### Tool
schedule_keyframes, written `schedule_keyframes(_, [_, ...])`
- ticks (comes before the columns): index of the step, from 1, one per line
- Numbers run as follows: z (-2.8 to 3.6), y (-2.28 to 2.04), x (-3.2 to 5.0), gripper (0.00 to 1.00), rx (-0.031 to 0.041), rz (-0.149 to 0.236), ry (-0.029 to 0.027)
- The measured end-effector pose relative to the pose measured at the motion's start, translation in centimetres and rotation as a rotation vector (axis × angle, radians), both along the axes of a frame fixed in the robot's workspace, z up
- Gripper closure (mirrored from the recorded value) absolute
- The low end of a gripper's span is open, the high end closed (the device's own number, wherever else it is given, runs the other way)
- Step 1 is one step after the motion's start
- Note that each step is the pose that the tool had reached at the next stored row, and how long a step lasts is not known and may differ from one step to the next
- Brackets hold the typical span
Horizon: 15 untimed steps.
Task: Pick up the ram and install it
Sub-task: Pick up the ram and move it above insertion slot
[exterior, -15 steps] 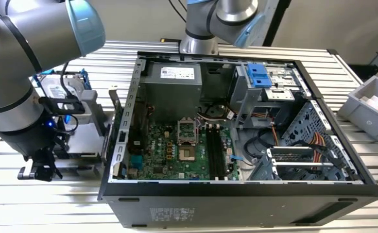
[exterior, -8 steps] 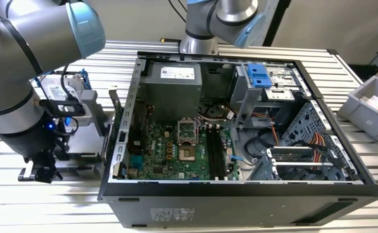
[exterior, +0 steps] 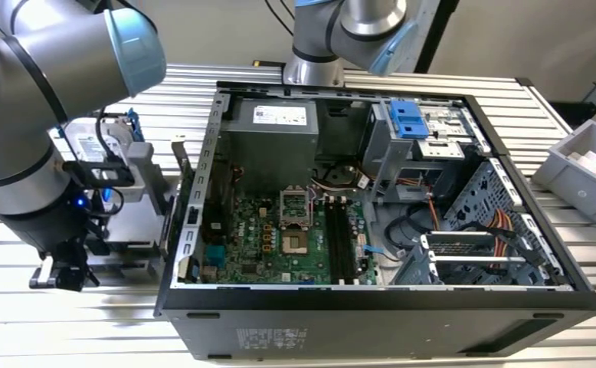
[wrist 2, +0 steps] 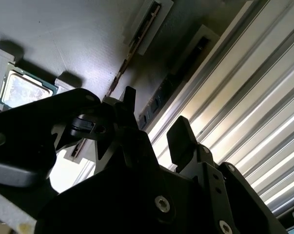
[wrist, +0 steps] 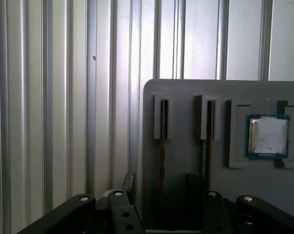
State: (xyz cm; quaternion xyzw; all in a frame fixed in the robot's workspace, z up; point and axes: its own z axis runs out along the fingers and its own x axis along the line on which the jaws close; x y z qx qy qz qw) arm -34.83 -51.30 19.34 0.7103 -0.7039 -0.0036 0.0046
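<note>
Straddling the ram (wrist: 162, 146), the jaws stand spread, one finger on each side of the stick; whether either pad touches it cannot be told. The ram stands on edge in a slot of the grey holder tray (wrist: 186, 90), which lies on the ribbed counter (wrist: 49, 97). It is the stick nearer the tray's edge. A second stick (wrist: 206, 144) stands in the neighbouring slot, and the processor chip (wrist: 267, 135) lies beyond that. In the exterior view the open computer case (exterior: 380, 300) stands beside the arm, its long black motherboard slots (exterior: 341, 238) unfilled, so the ram is judged not yet lifted.

Hazards, as judged:
- The inner finger stands between the two slots, so a closing stroke off centre could press on the slot wall or nudge the second stick.
- The ram (wrist 2: 154, 103) is thin and offers little face, so a shallow or tilted pinch may let it swing or slip on the way out.
- A skewed grip would also leave the stick cocked against the motherboard slot, risking a jam or bent contacts.
</note>
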Motion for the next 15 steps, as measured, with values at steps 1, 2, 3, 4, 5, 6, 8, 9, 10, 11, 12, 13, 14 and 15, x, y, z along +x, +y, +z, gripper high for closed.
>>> schedule_keyframes(1, [-0.06, 0.00, 0.00, 0.00, 0.0000, 0.000, -0.0001])
schedule_keyframes(2, [-0.07, 0.00, 0.00, 0.00, -0.0001, 0.000, 0.0000])
schedule_keyframes(3, [-0.06, 0.00, 0.00, 0.00, -0.0001, 0.000, 0.0001])
schedule_keyframes(4, [-0.06, 0.00, -0.01, 0.00, -0.0002, 0.000, 0.0002])
schedule_keyframes(5, [-0.07, 0.00, 0.00, 0.00, -0.0003, 0.000, 0.0002])
schedule_keyframes(6, [-0.07, 0.00, 0.00, 0.00, -0.0003, 0.000, 0.0001])
schedule_keyframes(8, [-0.08, 0.00, 0.00, 0.00, -0.0005, 0.000, 0.0000])
schedule_keyframes(9, [-0.08, 0.00, 0.00, 0.00, -0.0005, 0.000, -0.0001])
schedule_keyframes(10, [-0.08, 0.00, 0.00, 1.00, -0.0007, 0.000, 0.0000])
schedule_keyframes(11, [-0.08, 0.00, 0.00, 1.00, -0.0007, 0.000, 0.0000])
schedule_keyframes(12, [-0.08, 0.00, 0.00, 1.00, -0.0008, 0.000, -0.0001])
schedule_keyframes(13, [-0.08, 0.00, 0.00, 1.00, -0.0009, 0.000, 0.0000])
schedule_keyframes(14, [-0.08, 0.00, 0.00, 1.00, -0.0010, 0.000, 0.0000])
schedule_keyframes(15, [-0.08, 0.00, 0.00, 1.00, -0.0011, 0.000, 0.0000])
